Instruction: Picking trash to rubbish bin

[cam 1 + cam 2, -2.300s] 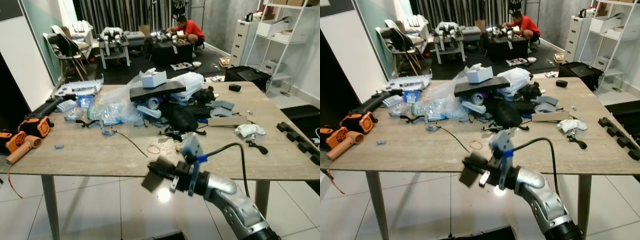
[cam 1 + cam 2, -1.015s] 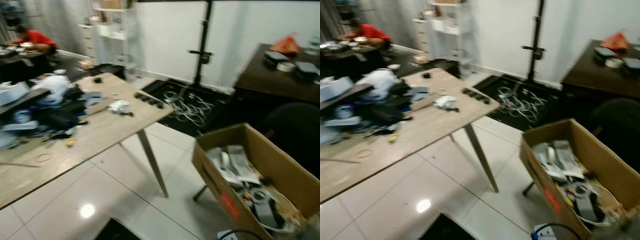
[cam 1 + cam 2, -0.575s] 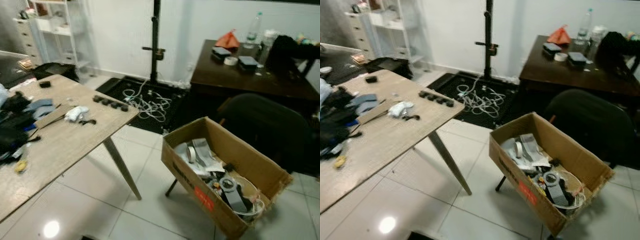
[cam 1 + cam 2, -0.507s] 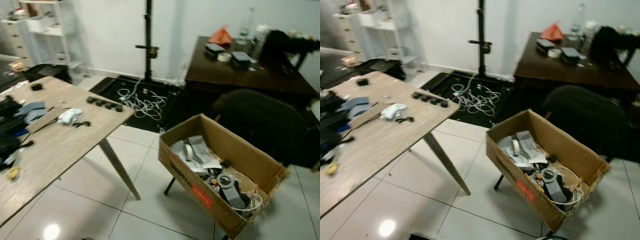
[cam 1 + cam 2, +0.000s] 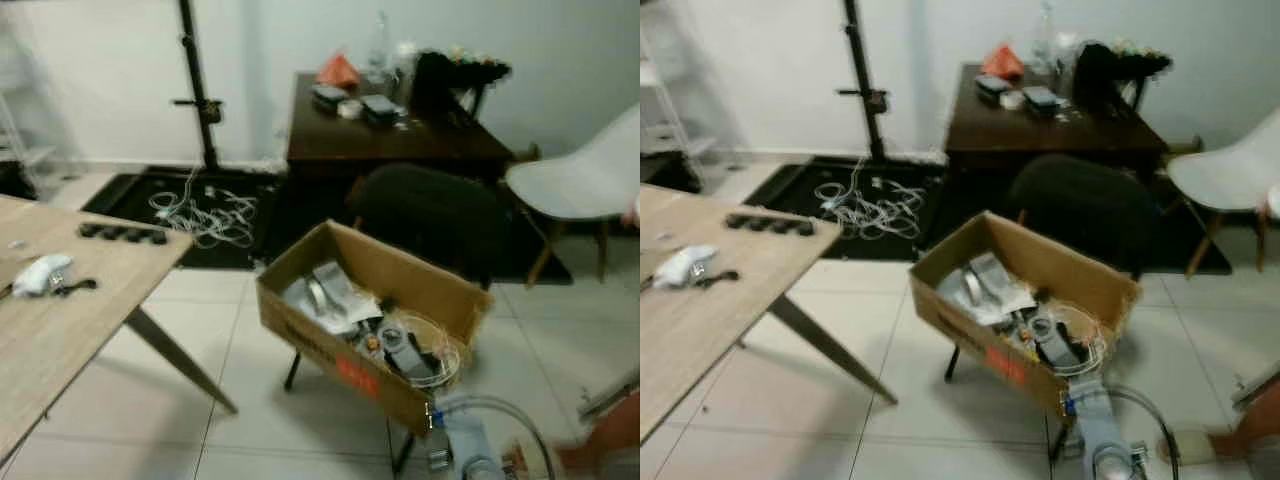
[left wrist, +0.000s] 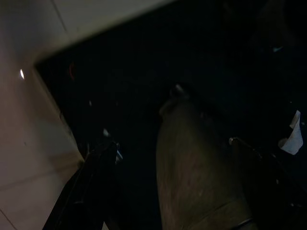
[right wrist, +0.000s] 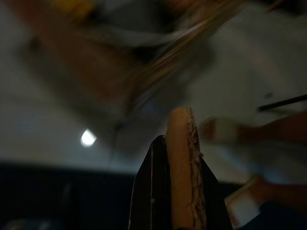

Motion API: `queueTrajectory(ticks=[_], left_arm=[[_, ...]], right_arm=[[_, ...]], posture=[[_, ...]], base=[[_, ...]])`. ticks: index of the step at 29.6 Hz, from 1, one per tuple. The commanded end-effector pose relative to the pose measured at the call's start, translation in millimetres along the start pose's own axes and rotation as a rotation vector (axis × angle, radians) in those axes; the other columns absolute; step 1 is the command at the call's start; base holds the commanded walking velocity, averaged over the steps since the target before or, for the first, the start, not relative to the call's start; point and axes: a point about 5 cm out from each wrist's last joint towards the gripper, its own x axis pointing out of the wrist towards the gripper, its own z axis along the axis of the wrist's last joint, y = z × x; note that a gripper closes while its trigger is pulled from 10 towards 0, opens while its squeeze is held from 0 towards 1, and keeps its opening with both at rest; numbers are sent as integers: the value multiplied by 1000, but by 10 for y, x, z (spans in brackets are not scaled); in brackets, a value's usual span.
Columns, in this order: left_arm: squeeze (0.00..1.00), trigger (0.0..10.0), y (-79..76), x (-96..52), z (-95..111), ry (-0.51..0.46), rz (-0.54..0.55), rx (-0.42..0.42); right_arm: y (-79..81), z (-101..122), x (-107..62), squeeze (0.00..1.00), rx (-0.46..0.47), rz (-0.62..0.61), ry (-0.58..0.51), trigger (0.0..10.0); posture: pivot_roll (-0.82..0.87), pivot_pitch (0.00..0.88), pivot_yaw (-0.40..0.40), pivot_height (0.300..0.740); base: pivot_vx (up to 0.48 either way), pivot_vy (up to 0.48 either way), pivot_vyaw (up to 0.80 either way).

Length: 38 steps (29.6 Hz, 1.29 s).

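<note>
- Your right hand (image 7: 172, 191) was pinched tight on a flat tan piece of cardboard (image 7: 181, 163); everything behind it was blurred.
- The open cardboard box (image 5: 1025, 295) serving as rubbish bin sat raised off the floor (image 5: 890, 350) right of the table (image 5: 710, 290), part-filled with grey scraps you could not identify.
- Your left hand (image 6: 96, 182) hung in deep shade; its opening could not be judged.
- A person's foot (image 5: 1200, 445) was cut off at the lower right.

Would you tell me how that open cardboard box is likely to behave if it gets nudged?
The cardboard box sits tilted on thin black legs, so it may well tip. Its walls look creased, so they would probably flex under a push. The piled scraps likely add some weight.
</note>
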Motion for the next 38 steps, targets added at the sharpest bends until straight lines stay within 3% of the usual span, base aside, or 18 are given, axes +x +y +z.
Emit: queueTrajectory(ticks=[1,4,5,6,8,9,10,13,20,26,38], left_arm=[[0,10000,-16,-7,-77,28,-8,7],[0,10000,-15,-6,-68,26,-9,11],[0,10000,-15,-5,-60,23,-10,12],[0,10000,-15,-5,-60,23,-10,12],[0,10000,-16,-3,-51,19,-11,12],[0,10000,-19,-2,-43,15,-13,11],[0,10000,-19,-2,-43,15,-13,11],[0,10000,-27,0,-33,12,-22,15],[0,10000,-43,3,-36,16,-35,28],[0,10000,-59,6,-36,14,-42,18],[0,10000,-85,10,-48,18,-55,19]], right_arm=[[-108,209,40,0,19,-41,-101,10000],[-157,510,79,0,59,-32,-230,10000],[-167,719,89,0,100,-9,-320,10000],[-167,719,89,0,100,-9,-320,10000],[-170,920,82,0,130,12,-409,10000],[-173,1154,54,0,164,34,-513,10000],[-173,1154,54,0,164,34,-513,10000],[-176,1563,-58,0,221,102,-703,10000],[21,1961,-253,0,133,247,-874,10000],[127,2056,-309,0,135,304,-909,10000],[139,2001,-336,0,128,331,-874,10000]], posture=[[-218,106,88,740],[-218,106,88,740],[-218,106,88,740],[-218,106,88,740],[-221,101,87,740],[-221,101,87,740],[-221,101,87,740],[-221,101,87,740],[-228,104,87,740],[-225,102,84,740],[-230,101,84,740]], base=[[0,0,-800],[0,0,-800],[0,0,-800],[0,0,-800],[0,0,-800],[0,0,-800],[0,0,-800],[0,0,-267],[118,0,0],[338,0,0],[380,0,0]])
